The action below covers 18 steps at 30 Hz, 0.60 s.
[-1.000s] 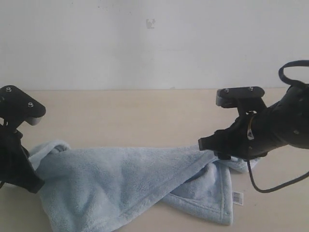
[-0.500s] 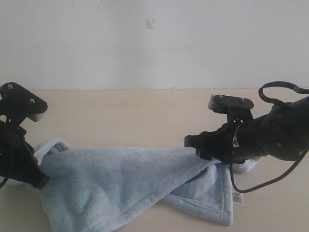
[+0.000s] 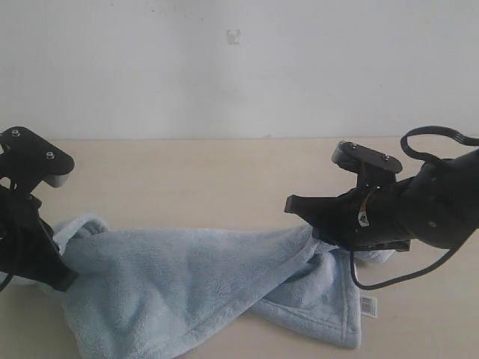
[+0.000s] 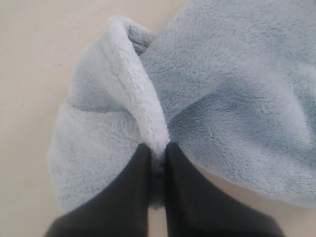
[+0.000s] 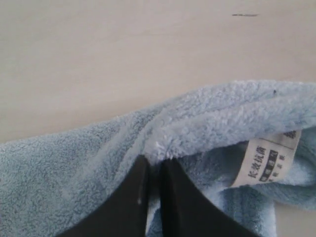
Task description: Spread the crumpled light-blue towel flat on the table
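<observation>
The light-blue towel lies crumpled and partly folded over itself on the beige table, stretched between both arms. My left gripper is shut on a bunched fold of the towel at its left end; in the exterior view that gripper sits low at the left edge. My right gripper is shut on a raised ridge of the towel at its right end, close to the white tag. In the exterior view the right gripper holds that end slightly off the table.
A grey-white wall rises behind the table. A black cable loops down from the right arm over the table near the towel's tagged corner.
My right gripper moved left along the towel and closed on its upper edge. The left gripper kept its hold and barely moved.
</observation>
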Motion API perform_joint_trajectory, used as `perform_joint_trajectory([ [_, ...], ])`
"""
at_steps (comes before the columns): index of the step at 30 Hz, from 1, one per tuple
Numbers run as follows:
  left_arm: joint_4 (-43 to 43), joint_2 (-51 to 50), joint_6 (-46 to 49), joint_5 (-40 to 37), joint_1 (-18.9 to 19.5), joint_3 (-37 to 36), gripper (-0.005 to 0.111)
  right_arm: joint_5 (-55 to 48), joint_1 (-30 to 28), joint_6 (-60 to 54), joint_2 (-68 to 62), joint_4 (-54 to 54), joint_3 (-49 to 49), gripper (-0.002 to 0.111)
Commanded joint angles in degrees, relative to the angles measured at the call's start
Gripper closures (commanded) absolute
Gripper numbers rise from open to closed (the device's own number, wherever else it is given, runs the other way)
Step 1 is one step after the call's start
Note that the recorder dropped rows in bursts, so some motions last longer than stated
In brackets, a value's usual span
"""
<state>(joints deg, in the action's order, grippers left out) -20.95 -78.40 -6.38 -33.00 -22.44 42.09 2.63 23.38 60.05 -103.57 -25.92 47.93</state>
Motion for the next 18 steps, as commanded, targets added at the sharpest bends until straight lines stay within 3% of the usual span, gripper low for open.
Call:
perform_joint_trajectory([
  [1, 0.69, 0.06, 0.02, 2.45, 0.19, 0.16, 0.103, -0.08, -0.51, -0.23, 0.05, -0.05, 0.22, 0.108],
  [9, -9.93, 0.06, -0.32, 2.37, 0.19, 0.16, 0.098, -2.12, -0.51, -4.23, 6.83, -0.05, 0.22, 0.108],
  [12, -9.92, 0.06, -0.32, 3.84, 0.19, 0.16, 0.081, -3.36, -0.51, -7.01, 12.71, -0.05, 0.22, 0.108],
  [18, -9.92, 0.06, -5.70, 8.61, 0.19, 0.16, 0.031, -12.50, -0.51, -16.25, 26.45, -0.05, 0.22, 0.108],
])
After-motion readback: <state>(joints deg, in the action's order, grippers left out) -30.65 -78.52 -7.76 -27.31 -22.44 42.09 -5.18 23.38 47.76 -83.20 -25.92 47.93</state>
